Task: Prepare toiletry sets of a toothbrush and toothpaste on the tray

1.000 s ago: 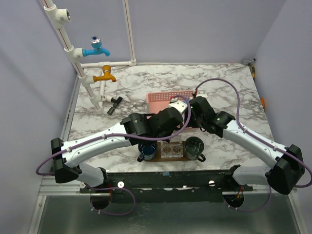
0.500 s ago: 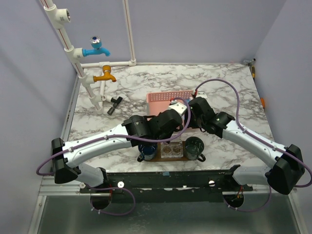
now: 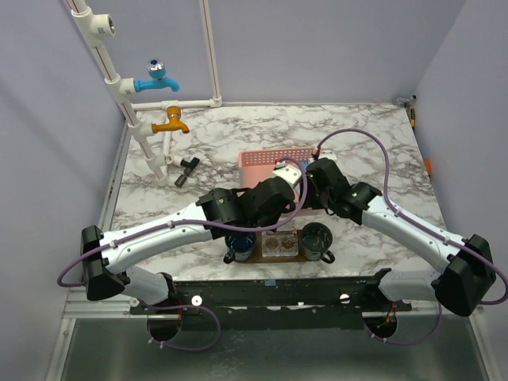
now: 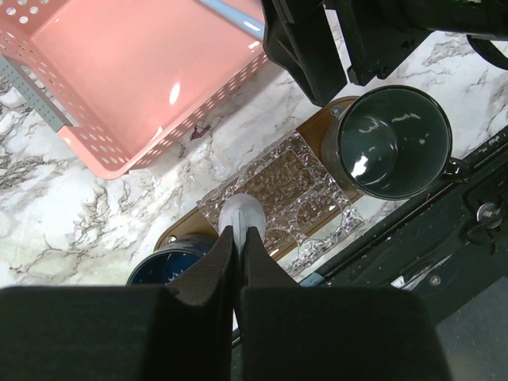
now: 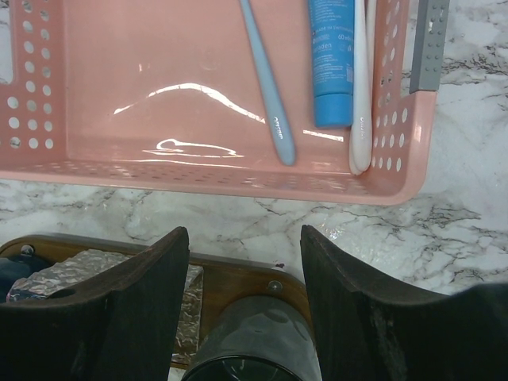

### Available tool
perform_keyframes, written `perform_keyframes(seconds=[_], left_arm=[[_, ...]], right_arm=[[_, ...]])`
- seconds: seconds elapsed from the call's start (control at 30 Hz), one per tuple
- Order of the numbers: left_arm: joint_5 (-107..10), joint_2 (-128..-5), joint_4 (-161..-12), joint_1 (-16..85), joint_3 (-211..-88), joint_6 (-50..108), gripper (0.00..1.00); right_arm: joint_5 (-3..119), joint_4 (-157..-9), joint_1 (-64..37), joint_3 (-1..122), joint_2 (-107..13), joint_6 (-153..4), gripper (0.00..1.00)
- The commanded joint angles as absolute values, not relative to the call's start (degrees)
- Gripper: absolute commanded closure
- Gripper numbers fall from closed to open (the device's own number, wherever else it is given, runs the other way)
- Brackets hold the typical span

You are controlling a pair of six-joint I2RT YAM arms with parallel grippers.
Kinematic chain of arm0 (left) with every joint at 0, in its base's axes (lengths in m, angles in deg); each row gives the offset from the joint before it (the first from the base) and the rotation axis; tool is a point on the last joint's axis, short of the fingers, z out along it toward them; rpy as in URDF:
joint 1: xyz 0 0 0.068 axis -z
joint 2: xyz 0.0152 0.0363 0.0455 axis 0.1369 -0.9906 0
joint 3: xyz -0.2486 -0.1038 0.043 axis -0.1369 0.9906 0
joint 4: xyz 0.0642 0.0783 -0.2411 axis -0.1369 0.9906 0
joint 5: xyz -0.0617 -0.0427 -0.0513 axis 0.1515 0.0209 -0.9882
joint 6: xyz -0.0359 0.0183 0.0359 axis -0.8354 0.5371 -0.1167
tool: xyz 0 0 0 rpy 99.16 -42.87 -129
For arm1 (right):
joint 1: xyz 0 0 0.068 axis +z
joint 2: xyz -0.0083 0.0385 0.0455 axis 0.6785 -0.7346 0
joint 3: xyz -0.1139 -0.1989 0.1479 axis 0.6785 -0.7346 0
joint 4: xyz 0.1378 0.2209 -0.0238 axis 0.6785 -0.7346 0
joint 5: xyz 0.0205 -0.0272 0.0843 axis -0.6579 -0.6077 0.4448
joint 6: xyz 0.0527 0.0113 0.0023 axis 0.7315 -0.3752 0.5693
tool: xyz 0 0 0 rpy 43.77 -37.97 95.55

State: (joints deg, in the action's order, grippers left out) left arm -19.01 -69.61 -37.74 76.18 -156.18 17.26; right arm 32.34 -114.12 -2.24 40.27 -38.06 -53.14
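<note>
Over the tray (image 5: 234, 278), basket (image 5: 198, 178) stocked.
left end effector (image 4: 239, 232) narrow, pinching a pale item (image 4: 241, 211); right end effector (image 5: 244, 270) wide, empty; toothpaste (image 5: 331, 63), toothbrushes (image 5: 266, 79) upper right of frame.

Ahead of right claw (image 5: 244, 236): pink basket (image 5: 198, 178) wall bars 12 o'clock, floor free toward 11; dark mug (image 5: 254, 337) at 6.

Pink perforated basket (image 5: 198, 55); white worktop (image 3: 262, 131) veined grey; dark brown tray (image 5: 238, 279); blue toothpaste (image 5: 331, 63); light-blue toothbrush (image 5: 266, 79); white toothbrush (image 5: 362, 79); grey-green mug (image 4: 389, 143); navy mug (image 4: 171, 266).
</note>
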Motion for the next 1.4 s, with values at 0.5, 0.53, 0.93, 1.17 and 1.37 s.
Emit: perform_keyframes(seconds=[0.5, 0.53, 0.93, 1.17, 1.37], left_arm=[[-20.2, -66.1, -37.2, 75.8, -157.0, 16.8, 1.00], [-20.4, -66.3, -37.2, 75.9, -157.0, 16.8, 1.00], [-20.5, -67.5, -38.7, 75.8, -156.5, 16.8, 1.00], [-20.4, -68.2, -39.6, 75.9, -156.3, 17.1, 1.00], [-20.6, -68.5, -40.0, 75.9, -155.9, 17.1, 1.00]], right_arm=[[33.8, -112.8, -2.5, 39.1, -39.0, -52.6, 0.38], [33.7, -112.7, -2.5, 38.9, -39.0, -52.5, 0.38], [33.8, -112.7, -2.5, 38.2, -38.3, -52.4, 0.38], [33.9, -112.8, -2.5, 37.6, -38.1, -52.2, 0.38], [34.0, -112.7, -2.5, 37.3, -37.9, -52.2, 0.38]])
